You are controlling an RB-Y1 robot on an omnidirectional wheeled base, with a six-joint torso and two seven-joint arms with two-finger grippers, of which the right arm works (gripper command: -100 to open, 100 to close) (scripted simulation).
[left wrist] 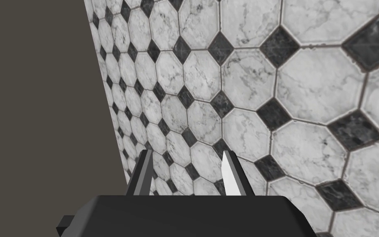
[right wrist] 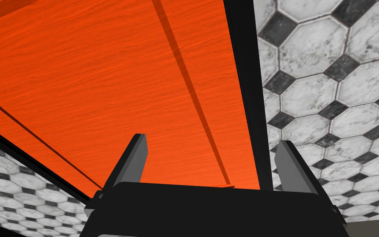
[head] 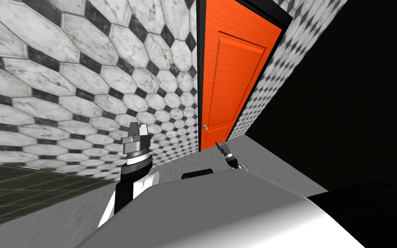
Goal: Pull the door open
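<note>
– Doors in view?
– One, an orange door [head: 232,82] in a black frame [head: 200,86], with one small knob [head: 205,127] at its left edge
– Grippers?
– Two: right gripper [right wrist: 213,142] spread wide, empty, below that knob; left gripper [left wrist: 186,158] parted less, empty, facing tiled wall [left wrist: 266,82]

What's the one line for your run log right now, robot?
door: orange, shut | knob: not gripped | right gripper: open, facing door | left gripper: open, facing tiled wall

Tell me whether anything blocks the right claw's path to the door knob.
Nothing visible does. The open right claw hangs below the small knob on the orange door, with only bare air between them.
</note>
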